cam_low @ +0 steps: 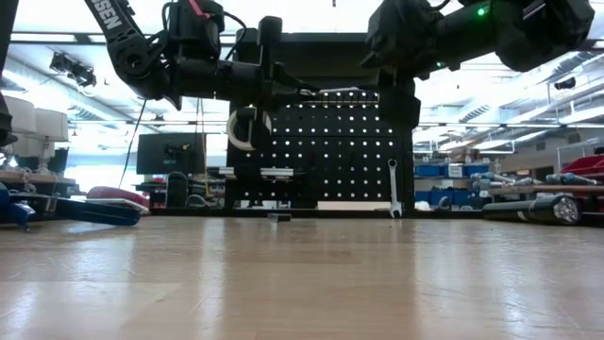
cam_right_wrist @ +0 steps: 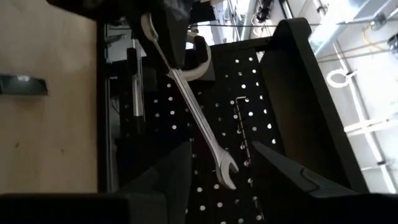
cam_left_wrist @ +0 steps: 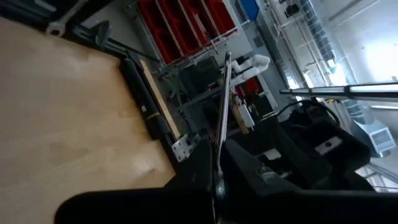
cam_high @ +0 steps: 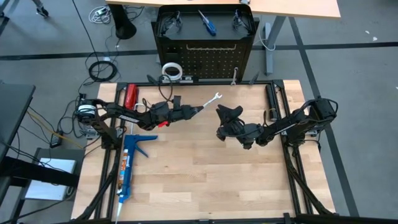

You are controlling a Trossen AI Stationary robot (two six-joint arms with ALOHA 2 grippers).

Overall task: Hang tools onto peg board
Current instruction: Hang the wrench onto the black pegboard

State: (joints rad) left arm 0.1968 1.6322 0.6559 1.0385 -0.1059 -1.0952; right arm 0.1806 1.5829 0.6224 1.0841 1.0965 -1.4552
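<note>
My left gripper point(cam_high: 191, 111) is shut on a silver wrench point(cam_high: 210, 101), held level in the air in front of the peg board point(cam_high: 205, 53). My right gripper point(cam_high: 225, 113) is open just to the right of the wrench's open-jaw end point(cam_right_wrist: 227, 175). That end shows between its spread fingers point(cam_right_wrist: 168, 177) without touching them. A white tape roll point(cam_high: 171, 70) and a second wrench point(cam_low: 393, 187) hang on the board's face. Two safety glasses point(cam_high: 169, 22) and a blue-handled screwdriver point(cam_high: 207, 23) sit along its top. My left gripper pinches the wrench by one end point(cam_left_wrist: 217, 183) between its two fingers, coming level from the table's left. The fingers lie along the wrench, whose shaft point(cam_left_wrist: 224, 106) sticks straight out beyond them. The wrench is lifted clear of the table, about level.
A red-handled tool point(cam_high: 130, 96) lies at the table's far left and a long blue caulking gun point(cam_high: 129, 165) along its left side. A small dark block point(cam_low: 279, 216) lies on the wood before the board. The table's near half is bare wood point(cam_high: 205, 180).
</note>
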